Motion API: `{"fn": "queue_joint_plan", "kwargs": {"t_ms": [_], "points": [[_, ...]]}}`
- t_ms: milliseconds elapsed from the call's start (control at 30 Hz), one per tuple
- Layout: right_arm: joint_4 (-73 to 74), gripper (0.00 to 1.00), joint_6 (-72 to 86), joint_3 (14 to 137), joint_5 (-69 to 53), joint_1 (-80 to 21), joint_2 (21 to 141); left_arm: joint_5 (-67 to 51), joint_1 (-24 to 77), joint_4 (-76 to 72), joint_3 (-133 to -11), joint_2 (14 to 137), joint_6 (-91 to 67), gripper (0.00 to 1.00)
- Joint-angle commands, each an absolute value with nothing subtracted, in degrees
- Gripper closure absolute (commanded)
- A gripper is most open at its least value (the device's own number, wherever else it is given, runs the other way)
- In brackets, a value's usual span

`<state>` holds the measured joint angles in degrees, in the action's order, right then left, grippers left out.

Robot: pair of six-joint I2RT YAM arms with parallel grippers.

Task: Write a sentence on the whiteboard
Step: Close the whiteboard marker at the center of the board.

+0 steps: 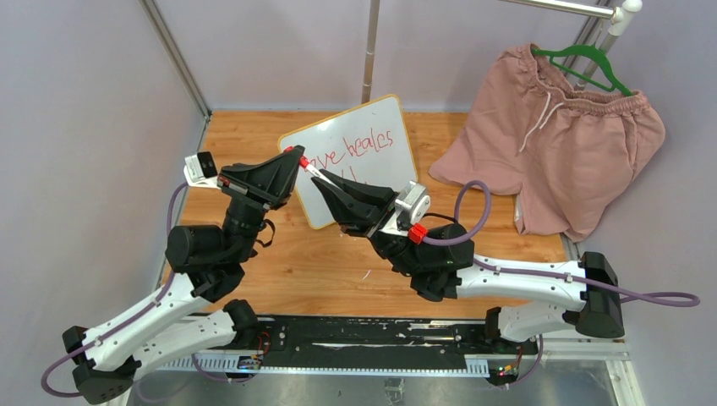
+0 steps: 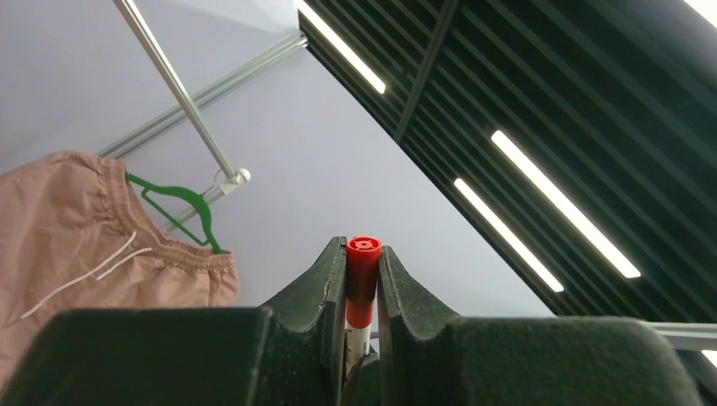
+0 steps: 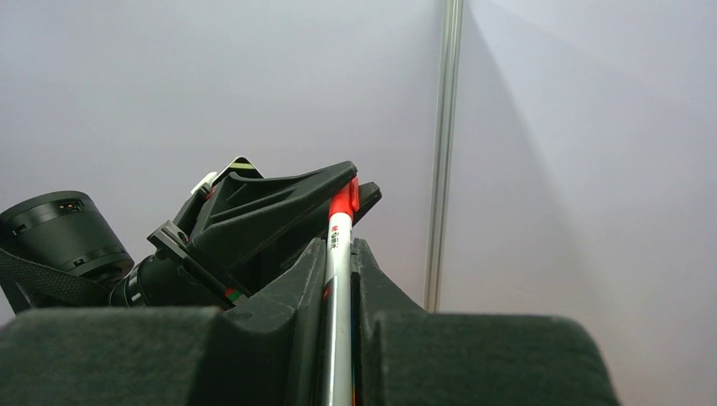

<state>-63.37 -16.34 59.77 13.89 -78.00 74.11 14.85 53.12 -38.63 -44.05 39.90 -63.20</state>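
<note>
**Two Arms Meet on a Red Marker in Front of the Written Board**

We see the left gripper (image 1: 295,155) and the right gripper (image 1: 320,179) nose to nose above the table (image 1: 338,275). One marker (image 1: 309,168) bridges the gap between them. The left fingers (image 2: 325,275) are pinched to a narrow gap on the red cap (image 2: 362,262). The right fingers (image 3: 306,271) are closed just as narrowly on the white barrel.

The whiteboard (image 1: 376,114) leans at the back of the table, far below the two grippers. The red sentence (image 1: 355,145) is on it; its second line is mostly hidden by the arms.

With the writing on the board, we judge the step in hand to be seating the cap. We cannot rule out that it is being pulled off instead. Done well, cap and barrel share one straight line, and the push runs along that line with no twist or bend. The right grip should hold the barrel firm so it does not slide.

The board's lower edge lies far below the fingertips, and neither gripper touches it. A nudge there could tip the board. Bare wood toward the arm bases gives the safest way out. The pink shorts (image 1: 550,144) hang well apart on the right. The left wall (image 1: 84,127) stands near the left arm.
</note>
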Motion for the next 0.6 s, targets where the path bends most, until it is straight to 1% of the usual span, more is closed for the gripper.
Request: {"fn": "queue_joint_plan", "kwargs": {"t_ms": [0, 100, 300, 400, 467, 567], "points": [[-55.34, 1.00, -16.43, 61.21, 13.29, -77.08, 77.16, 1.30, 57.04, -30.74, -42.18, 41.90, -62.53, 1.00], [-54.56, 1.00, -16.11, 59.85, 12.96, -77.08, 75.52, 5.32, 57.04, -30.46, -41.16, 39.56, -61.58, 1.00], [-44.99, 1.00, -14.55, 61.04, 10.73, -77.08, 72.89, 14.64, 57.04, -22.10, -43.08, 34.84, -55.43, 1.00], [-42.20, 0.99, -13.67, 61.41, 10.13, -77.17, 72.26, 18.12, 56.98, -21.07, -43.07, 33.10, -53.84, 1.00], [-41.09, 0.96, -12.97, 61.16, 10.04, -77.12, 71.61, 19.94, 57.02, -19.29, -43.22, 32.01, -53.14, 1.00], [-38.14, 0.87, -11.67, 61.32, 8.75, -77.17, 70.65, 22.57, 57.03, -17.58, -42.96, 30.78, -53.03, 1.00]]}}
